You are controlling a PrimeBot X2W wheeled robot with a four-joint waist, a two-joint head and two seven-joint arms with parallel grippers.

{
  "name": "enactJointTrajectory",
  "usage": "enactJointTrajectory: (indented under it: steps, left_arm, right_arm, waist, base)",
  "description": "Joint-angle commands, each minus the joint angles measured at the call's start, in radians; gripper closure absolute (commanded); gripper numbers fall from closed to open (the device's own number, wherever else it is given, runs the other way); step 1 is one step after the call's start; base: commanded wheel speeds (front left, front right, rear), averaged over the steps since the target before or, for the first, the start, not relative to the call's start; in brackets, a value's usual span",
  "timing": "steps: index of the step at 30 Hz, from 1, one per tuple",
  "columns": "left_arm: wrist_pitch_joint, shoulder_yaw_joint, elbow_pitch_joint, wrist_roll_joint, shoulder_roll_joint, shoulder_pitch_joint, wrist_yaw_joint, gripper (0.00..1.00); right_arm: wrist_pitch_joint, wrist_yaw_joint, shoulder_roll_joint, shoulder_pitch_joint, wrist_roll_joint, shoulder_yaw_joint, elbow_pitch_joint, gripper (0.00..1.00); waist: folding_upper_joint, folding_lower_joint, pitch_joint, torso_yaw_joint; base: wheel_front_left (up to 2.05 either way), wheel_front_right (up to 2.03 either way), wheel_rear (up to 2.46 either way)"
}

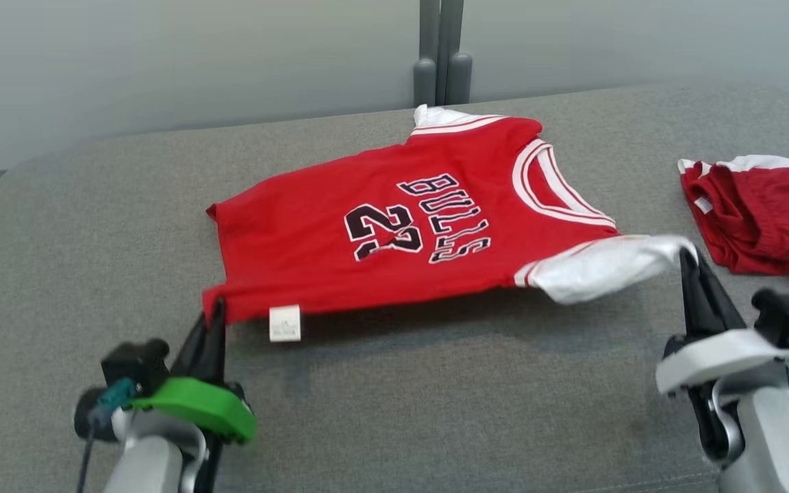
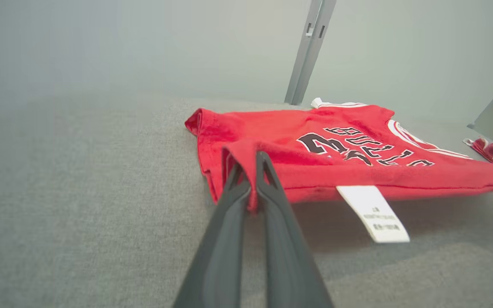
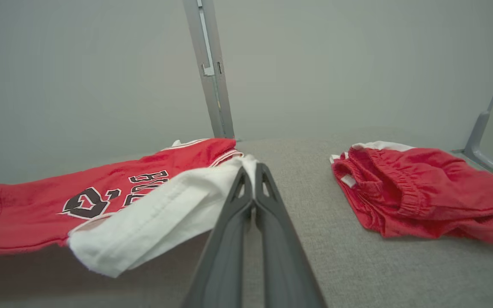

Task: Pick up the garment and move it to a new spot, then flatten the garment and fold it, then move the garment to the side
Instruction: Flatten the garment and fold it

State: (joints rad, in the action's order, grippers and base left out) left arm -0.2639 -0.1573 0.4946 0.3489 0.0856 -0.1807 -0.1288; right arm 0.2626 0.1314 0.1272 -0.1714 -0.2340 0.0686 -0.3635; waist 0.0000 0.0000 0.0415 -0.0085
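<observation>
**While it is pinched at two corners, red jersey (image 1: 367, 226) spans grey cushion (image 1: 435, 404)**

Left gripper (image 1: 215, 316): fingers closed tight on the near hem corner, beside the white label (image 1: 285, 323). Right gripper (image 1: 687, 259): fingers closed tight on the tip of the white sleeve (image 1: 600, 268). Near edge is raised, with shadow beneath; far edge lies low on the cushion. Print faces up. Red shorts (image 1: 764, 212) lie crumpled to the right, apart from the jersey.
</observation>
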Motion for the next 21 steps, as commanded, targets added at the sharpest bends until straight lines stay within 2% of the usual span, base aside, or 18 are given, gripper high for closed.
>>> enactJointTrajectory:
  steps: [1, 5, 9, 12, 13, 18, 21]
  left_arm:
    - [0.0, 0.0, -0.001, -0.006, 0.022, -0.053, -0.002, 1.0]
    - [0.0, -0.055, 0.048, -0.006, 0.1, -0.303, -0.002, 1.0]
    - [0.0, -0.117, 0.143, -0.021, 0.173, -0.575, -0.002, 1.0]
    - [0.0, -0.15, 0.224, -0.041, 0.226, -0.794, -0.002, 1.0]
    - [0.0, -0.16, 0.253, -0.056, 0.237, -0.866, -0.001, 1.0]
    - [0.0, -0.163, 0.282, -0.131, 0.273, -1.189, 0.023, 1.0]
    - [0.0, -0.172, 0.262, -0.174, 0.27, -1.294, 0.039, 1.0]
  right_arm:
    - [0.003, -0.002, 0.014, -0.046, 0.002, -0.014, 0.017, 1.0]
    - [0.003, -0.001, 0.081, -0.267, 0.013, -0.116, -0.007, 1.0]
    - [0.003, -0.002, 0.13, -0.541, 0.029, -0.176, -0.082, 1.0]
    - [0.003, -0.002, 0.155, -0.771, 0.069, -0.193, -0.145, 1.0]
    - [0.003, -0.002, 0.182, -0.848, 0.121, -0.217, -0.158, 1.0]
    - [0.003, -0.002, 0.189, -1.169, 0.233, -0.17, -0.201, 1.0]
    - [0.003, -0.002, 0.176, -1.293, 0.312, -0.115, -0.192, 1.0]
  waist:
    - [0.0, 0.0, 0.035, 0.006]
    - [0.0, 0.0, 0.176, -0.001]
    - [0.0, 0.0, 0.317, -0.008]
    - [0.0, 0.0, 0.399, -0.014]
    - [0.0, 0.0, 0.417, -0.012]
    - [0.0, 0.0, 0.474, -0.018]
    - [0.0, 0.0, 0.485, -0.021]
  base:
    - [0.0, 0.0, 0.0]
    - [0.0, 0.0, 0.0]
    - [0.0, 0.0, 0.0]
    - [0.0, 0.0, 0.0]
    - [0.0, 0.0, 0.0]
    - [0.0, 0.0, 0.0]
    - [0.0, 0.0, 0.0]
